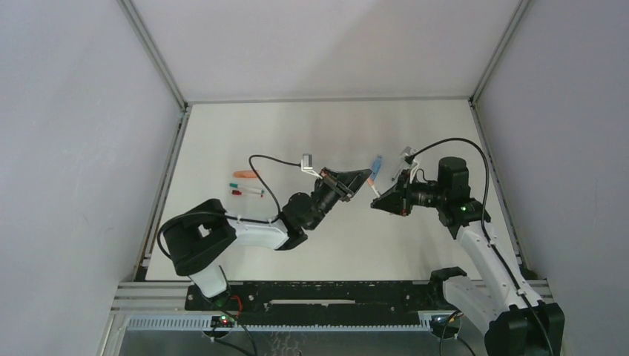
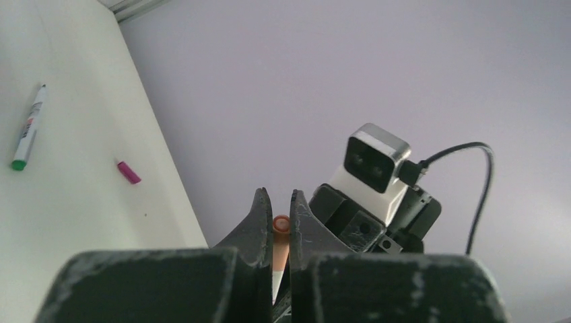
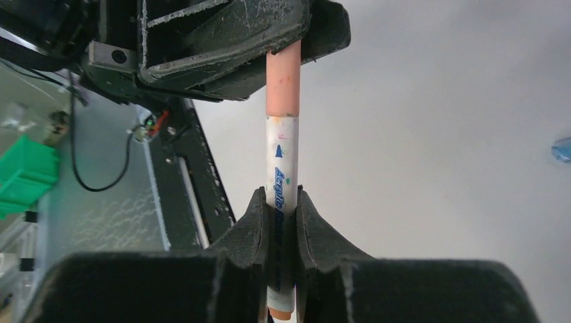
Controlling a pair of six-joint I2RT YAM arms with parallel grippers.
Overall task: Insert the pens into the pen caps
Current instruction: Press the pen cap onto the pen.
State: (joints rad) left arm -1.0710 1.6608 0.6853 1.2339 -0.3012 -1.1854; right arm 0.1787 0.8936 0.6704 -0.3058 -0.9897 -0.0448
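Pens [image 1: 248, 187] lie loose on the table [image 1: 222, 133], well left of the left gripper [image 2: 276, 202]. That gripper's fingers are clamped on a salmon cap [image 3: 283, 84], raised off the table. A white pen [image 3: 281, 168] sits in the cap; just right of the left gripper, the right gripper [image 3: 279, 196] has its fingers clamped on the barrel.

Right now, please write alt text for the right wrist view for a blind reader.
The right end effector grips a white pen; its top end meets a salmon-orange cap held by the left end effector above.
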